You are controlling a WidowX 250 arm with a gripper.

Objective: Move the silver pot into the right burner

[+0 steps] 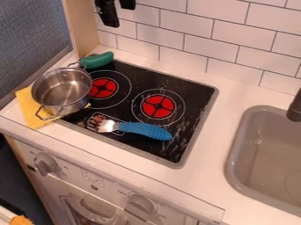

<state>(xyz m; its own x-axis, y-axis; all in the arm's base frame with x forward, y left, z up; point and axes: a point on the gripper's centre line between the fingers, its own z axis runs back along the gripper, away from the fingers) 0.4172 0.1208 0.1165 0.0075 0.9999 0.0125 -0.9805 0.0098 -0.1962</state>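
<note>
Leftmost, toward nine o'clock on the view, a yellow cloth (26, 105) is seen under part of the pot (63, 90). The pot is set upright at the left edge of the stove (189, 93), between nine and ten, its handles turned to about one and seven. Near its upper handle, toward eleven, a green toy (99, 60) is seen; the left burner (103, 88) is seen at ten. The gripper (119, 16) is held near the top edge, between eleven and twelve, its jaws spread. Toward seven, a fork (141, 129) is laid on the stove, tines turned to about nine. The right burner (157, 107) is found near the clock's center, the sink (262, 154) at four.
</note>
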